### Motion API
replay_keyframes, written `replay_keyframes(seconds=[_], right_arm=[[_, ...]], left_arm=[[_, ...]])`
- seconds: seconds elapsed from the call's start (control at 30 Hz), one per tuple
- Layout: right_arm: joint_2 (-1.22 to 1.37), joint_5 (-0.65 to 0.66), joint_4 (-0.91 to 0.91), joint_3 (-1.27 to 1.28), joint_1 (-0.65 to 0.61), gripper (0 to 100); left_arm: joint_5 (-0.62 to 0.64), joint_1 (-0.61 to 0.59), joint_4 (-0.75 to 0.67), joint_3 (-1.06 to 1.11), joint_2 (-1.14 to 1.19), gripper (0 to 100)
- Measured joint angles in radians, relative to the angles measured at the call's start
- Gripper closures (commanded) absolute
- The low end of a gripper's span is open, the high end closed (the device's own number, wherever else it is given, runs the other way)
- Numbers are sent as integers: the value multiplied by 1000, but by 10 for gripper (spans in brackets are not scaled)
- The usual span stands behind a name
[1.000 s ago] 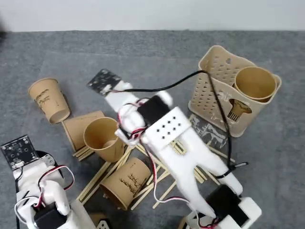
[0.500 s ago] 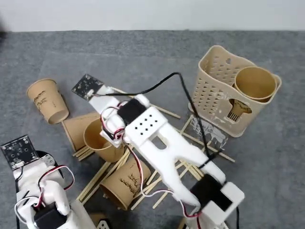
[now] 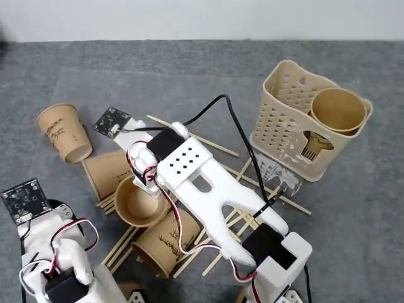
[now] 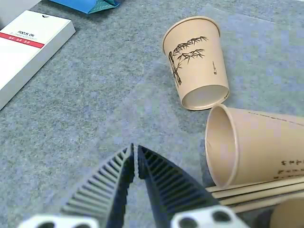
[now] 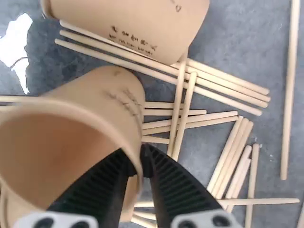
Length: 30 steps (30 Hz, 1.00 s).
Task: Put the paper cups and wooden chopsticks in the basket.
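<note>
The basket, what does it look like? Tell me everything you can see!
The basket is cream and plastic-looking, with rows of small holes in its walls and rounded corners. It stands upright on the grey mat, on the right of the high view. One paper cup sits inside it, mouth up.

Basket [image 3: 278,126]: one.
Paper cups [image 3: 60,129]: five, one of them inside the basket.
Wooden chopsticks [image 3: 189,134]: well over a dozen, too overlapped for an exact count.
Robot arms [image 3: 214,196]: two.
White box [image 4: 28,42]: one.
</note>
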Motion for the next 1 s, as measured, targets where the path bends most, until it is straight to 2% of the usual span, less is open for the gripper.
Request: replay_keyframes(seconds=[0.2, 0.4, 0.6, 1.0], right_arm=[[0, 41, 120, -166, 58, 989], [-18, 104, 256, -387, 180, 989], [-153, 178, 259, -482, 381, 989], [-359, 356, 256, -485, 853, 989]], left_arm=[[0, 0, 0, 11, 0, 985], [0, 0, 0, 11, 0, 985], [0, 0, 0, 11, 0, 985], [0, 0, 0, 11, 0, 985]])
